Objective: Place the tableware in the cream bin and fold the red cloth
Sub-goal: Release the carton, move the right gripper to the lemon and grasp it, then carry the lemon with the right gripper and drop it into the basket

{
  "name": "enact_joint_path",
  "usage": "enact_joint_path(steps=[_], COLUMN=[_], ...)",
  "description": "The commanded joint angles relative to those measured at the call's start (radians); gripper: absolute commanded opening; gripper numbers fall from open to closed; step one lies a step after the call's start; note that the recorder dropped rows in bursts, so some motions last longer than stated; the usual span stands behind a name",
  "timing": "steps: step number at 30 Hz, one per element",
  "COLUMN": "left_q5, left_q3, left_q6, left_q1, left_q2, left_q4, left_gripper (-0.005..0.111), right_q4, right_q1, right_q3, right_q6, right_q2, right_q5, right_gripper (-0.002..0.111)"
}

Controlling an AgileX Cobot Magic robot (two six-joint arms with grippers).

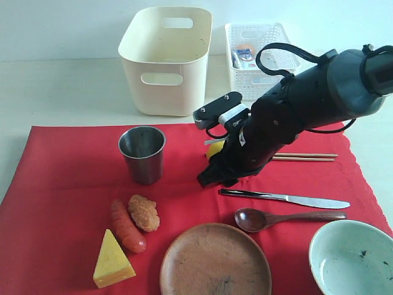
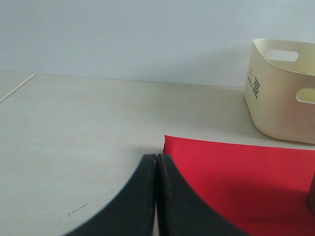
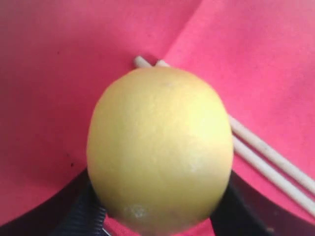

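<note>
The round brown wooden plate sits at the near edge of the red cloth, with the pale green-white bowl to its right and a cheese wedge to its left. Behind the wedge lie a sausage and a brown breaded piece, side by side. The dark wooden spoon lies just behind the plate and bowl, bowl end pointing left. The metal table knife lies parallel to it, one step further back. The steel cup stands upright on the left half of the cloth.

The right gripper is lowered onto the middle of the cloth. Its fingers press against both flanks of the lemon, clenched on it. Whether the lemon is lifted clear of the cloth cannot be told. The pair of wooden chopsticks lies on the cloth just behind the lemon, running off to the right.

The cream bin stands on the table beyond the cloth's far edge. A white lattice basket with a milk carton inside stands just to its right.

The left gripper is clenched, tips touching with nothing between them, over bare table near a corner of the cloth
</note>
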Motion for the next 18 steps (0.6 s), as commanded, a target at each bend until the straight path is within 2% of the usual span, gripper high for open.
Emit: enact_joint_path(steps=[1,18], left_q5=[-0.006,-0.006], left_q3=[0.003,0.003], left_q6=[0.001,0.001], left_q1=[-0.008,-0.008], left_q2=[-0.005,-0.005], left_q4=[0.004,0.004], left_gripper=[0.003,0.003], right_q4=[0.028,0.091], right_q1=[-0.005,-0.004], right_q3=[0.002,0.002], right_q6=[0.004,0.002], right_q2=[-0.030,-0.239], right_q5=[0.006,0.010], right_gripper=[0.000,0.000])
